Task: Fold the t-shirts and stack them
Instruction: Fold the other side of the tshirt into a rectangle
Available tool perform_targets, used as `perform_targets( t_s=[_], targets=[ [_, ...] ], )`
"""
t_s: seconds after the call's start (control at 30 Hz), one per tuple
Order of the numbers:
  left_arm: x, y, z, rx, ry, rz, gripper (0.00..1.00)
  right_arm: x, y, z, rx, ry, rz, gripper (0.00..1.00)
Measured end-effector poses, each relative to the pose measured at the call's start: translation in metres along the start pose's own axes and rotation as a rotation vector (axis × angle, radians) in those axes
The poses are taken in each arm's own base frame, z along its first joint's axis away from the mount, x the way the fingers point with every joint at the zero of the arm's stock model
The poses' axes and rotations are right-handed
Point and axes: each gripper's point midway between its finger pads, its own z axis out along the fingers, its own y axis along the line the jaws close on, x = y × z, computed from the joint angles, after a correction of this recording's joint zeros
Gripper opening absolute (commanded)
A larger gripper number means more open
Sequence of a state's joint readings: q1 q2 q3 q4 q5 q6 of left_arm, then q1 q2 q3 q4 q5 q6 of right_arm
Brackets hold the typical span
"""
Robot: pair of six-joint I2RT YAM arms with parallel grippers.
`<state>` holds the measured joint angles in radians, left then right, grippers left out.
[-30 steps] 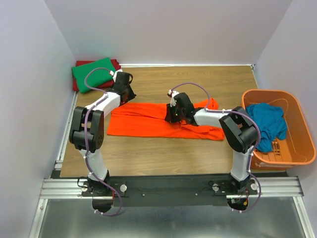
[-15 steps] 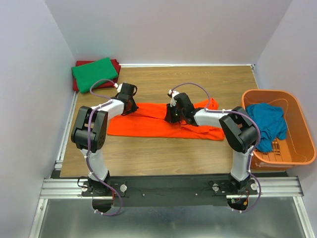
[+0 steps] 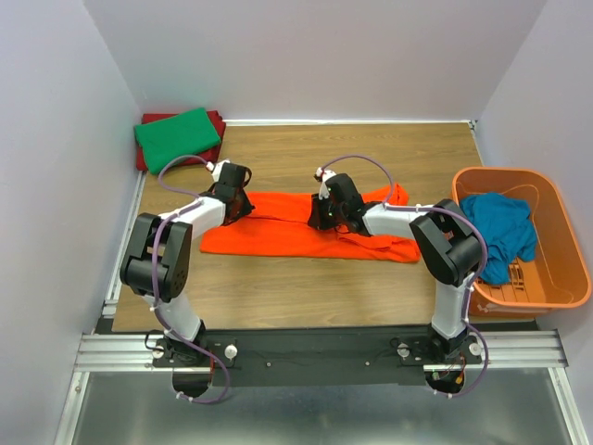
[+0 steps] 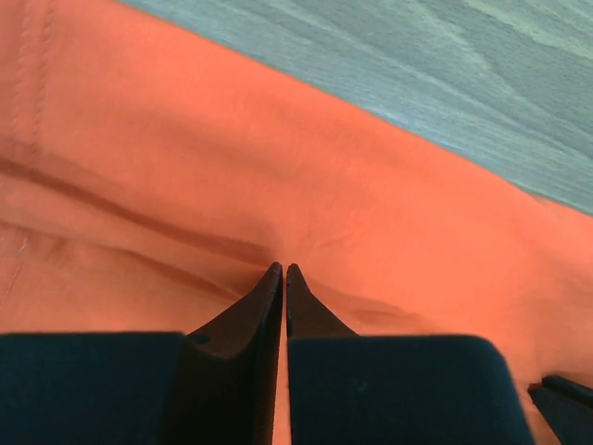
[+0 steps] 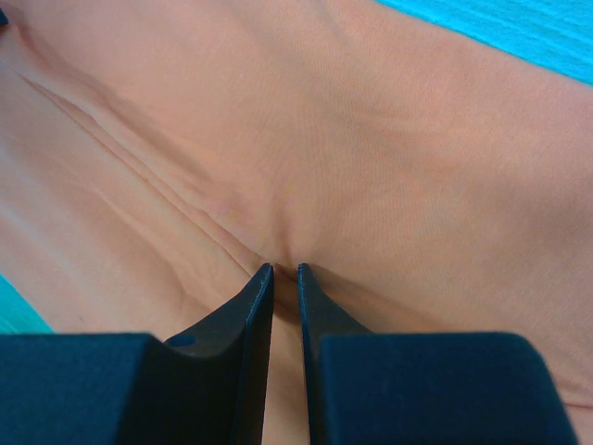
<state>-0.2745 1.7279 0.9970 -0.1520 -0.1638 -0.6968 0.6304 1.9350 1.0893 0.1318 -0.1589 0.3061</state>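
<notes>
The bright orange t-shirt [image 3: 278,236] lies as a long band across the middle of the wooden table [image 3: 371,153]. My left gripper [image 3: 241,206] is over the band's left part. Its jaws [image 4: 283,269] are shut and empty. My right gripper [image 3: 317,219] is on the band's middle. Its jaws [image 5: 284,269] are closed on a small fold of orange cloth [image 5: 371,139]. The green t-shirt [image 3: 176,137] lies folded on the dark red t-shirt [image 3: 218,119] at the back left corner. The teal blue t-shirt [image 3: 500,232] is crumpled in the basket.
The rigid orange plastic basket [image 3: 565,269] stands at the table's right edge. White walls close in the back and both sides. A metal rail [image 3: 324,348] runs along the near edge by the arm bases.
My left gripper has come forward from near the green shirt over the orange shirt's left part, already shut and empty. The right arm has not moved.
</notes>
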Motion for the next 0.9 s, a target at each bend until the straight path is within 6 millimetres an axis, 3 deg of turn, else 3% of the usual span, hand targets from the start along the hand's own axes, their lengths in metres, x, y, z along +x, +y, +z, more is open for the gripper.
perform_targets(
  t_s=[0.4,0.7,0.9],
  targets=[
    [0.011,0.021,0.001,-0.023,-0.031,-0.083,0.11,0.000,0.001,0.000,0.000,0.000,0.034,0.23],
    [-0.004,0.050,-0.008,-0.044,-0.096,-0.212,0.14,0.001,0.001,0.000,0.001,0.000,0.053,0.24],
    [-0.026,0.065,-0.013,-0.059,-0.148,-0.275,0.14,0.001,0.000,0.000,0.002,-0.001,0.064,0.23]
  ],
)
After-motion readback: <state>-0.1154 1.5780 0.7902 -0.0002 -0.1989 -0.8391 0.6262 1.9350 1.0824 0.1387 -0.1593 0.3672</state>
